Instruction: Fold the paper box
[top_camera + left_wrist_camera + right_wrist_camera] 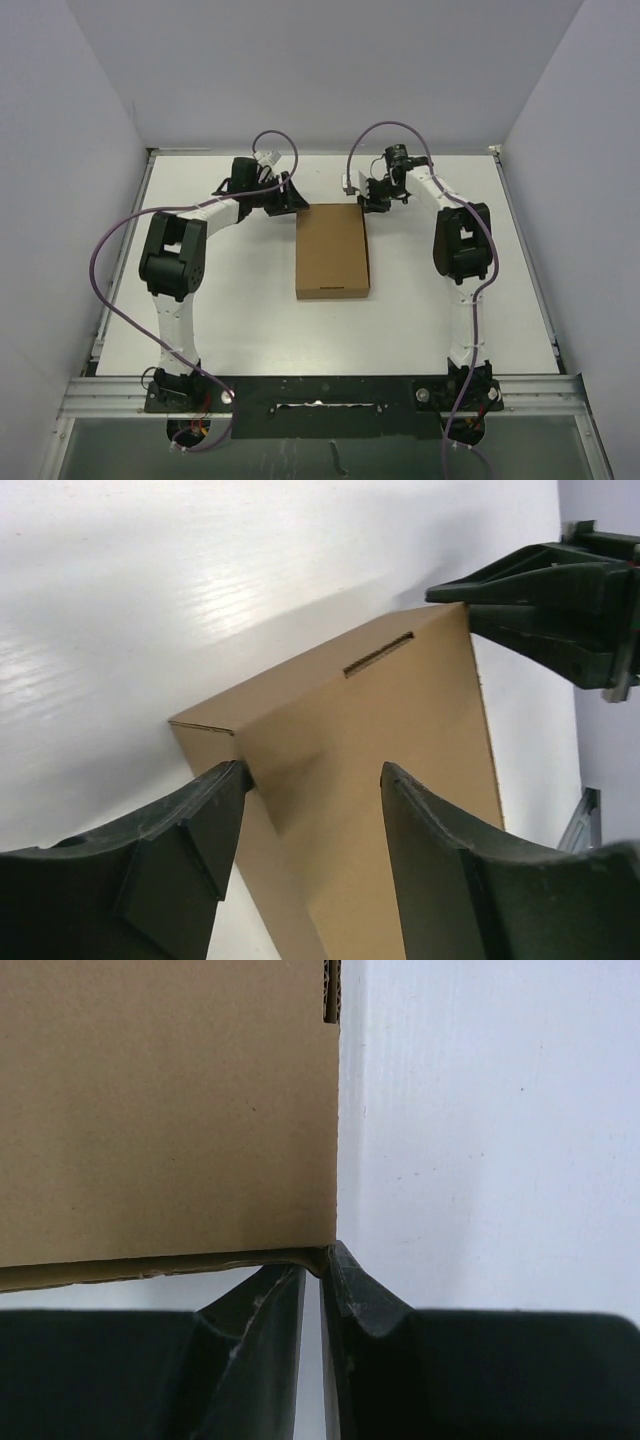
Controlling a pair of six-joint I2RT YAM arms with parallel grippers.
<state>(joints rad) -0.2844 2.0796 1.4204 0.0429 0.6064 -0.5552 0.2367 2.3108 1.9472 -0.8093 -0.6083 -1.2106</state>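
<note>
Fingers (200, 825) of the left hand (312, 780) stand apart, straddling a corner of the paper box (333, 250), which lies closed at the centre of the table (220, 330) in the overhead view. At the box's upper right corner, the right hand (315, 1258) is nearly together, its tips touching cardboard. Even, square pressure from both sides looks best for seating the fold.

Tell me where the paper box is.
Top view: the paper box lies flat at the table centre, far corners flanked by the left gripper and right gripper.
</note>
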